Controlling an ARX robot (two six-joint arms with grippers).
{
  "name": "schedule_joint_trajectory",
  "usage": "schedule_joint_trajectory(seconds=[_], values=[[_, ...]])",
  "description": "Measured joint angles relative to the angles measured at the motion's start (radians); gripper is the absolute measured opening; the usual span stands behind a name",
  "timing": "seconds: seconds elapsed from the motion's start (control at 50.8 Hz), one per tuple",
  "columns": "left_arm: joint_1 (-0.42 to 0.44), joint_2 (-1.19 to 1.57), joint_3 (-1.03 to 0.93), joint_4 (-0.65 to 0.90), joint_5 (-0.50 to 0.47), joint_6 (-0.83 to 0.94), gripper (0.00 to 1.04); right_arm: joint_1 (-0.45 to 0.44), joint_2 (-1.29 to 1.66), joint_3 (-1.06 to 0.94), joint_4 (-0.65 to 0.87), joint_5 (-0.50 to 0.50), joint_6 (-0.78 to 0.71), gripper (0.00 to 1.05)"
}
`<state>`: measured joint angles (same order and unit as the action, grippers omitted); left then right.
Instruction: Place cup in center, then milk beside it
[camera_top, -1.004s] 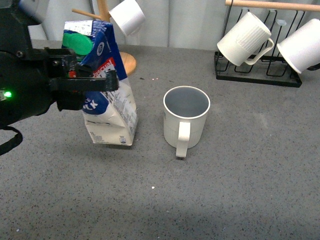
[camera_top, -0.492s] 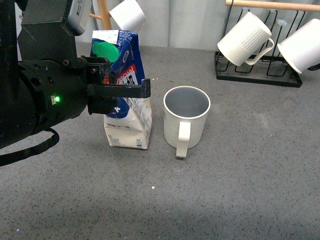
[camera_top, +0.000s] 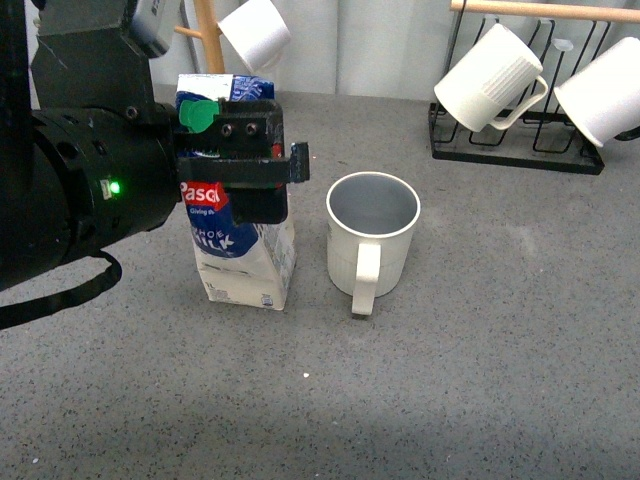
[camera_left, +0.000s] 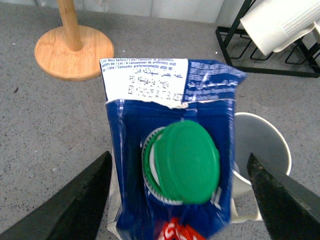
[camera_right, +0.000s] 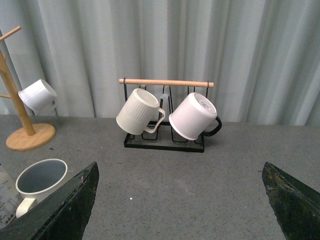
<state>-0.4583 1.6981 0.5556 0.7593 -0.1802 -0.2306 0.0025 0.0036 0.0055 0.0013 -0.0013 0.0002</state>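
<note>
The cup (camera_top: 372, 240), cream-white with a grey-blue inside, stands mid-table with its squared handle towards me. The milk (camera_top: 240, 255), a blue-and-white carton with a green cap and red label, stands upright just left of the cup with a narrow gap between them, its base down at the table. My left gripper (camera_top: 250, 170) is open around the carton's upper part. In the left wrist view the gripper (camera_left: 180, 200) straddles the milk (camera_left: 185, 160), with the cup (camera_left: 260, 145) beside it. My right gripper (camera_right: 179, 200) is open and empty, back from the cup (camera_right: 40, 177).
A black wire rack (camera_top: 515, 150) at the back right holds a ribbed white mug (camera_top: 490, 80) and a smooth white mug (camera_top: 605, 90). A wooden mug tree (camera_top: 255, 125) with a white mug (camera_top: 255, 30) stands behind the milk.
My left gripper has carried the milk to the right, towards the cup. The carton was tilted and is now upright, close beside the cup. The cup has not moved.
</note>
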Motion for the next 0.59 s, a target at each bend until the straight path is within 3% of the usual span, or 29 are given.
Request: schedule_joint_trajectory(seconds=[0.098,0.394,0.512,0.591], values=[[0.003,-0.058,0.000,-0.013,0.003,-0.011,1.00,0.000,0.000,0.000,0.000,0.000,0.000,0.95],[0.064,-0.204,-0.019,-0.013,0.029,-0.018,0.98,0.000,0.000,0.000,0.000,0.000,0.000,0.95],[0.091,-0.251,-0.038,-0.014,-0.025,0.003,0.98,0.000,0.000,0.000,0.000,0.000,0.000,0.95],[0.118,-0.261,-0.123,0.189,-0.132,0.118,0.83,0.000,0.000,0.000,0.000,0.000,0.000,0.95]])
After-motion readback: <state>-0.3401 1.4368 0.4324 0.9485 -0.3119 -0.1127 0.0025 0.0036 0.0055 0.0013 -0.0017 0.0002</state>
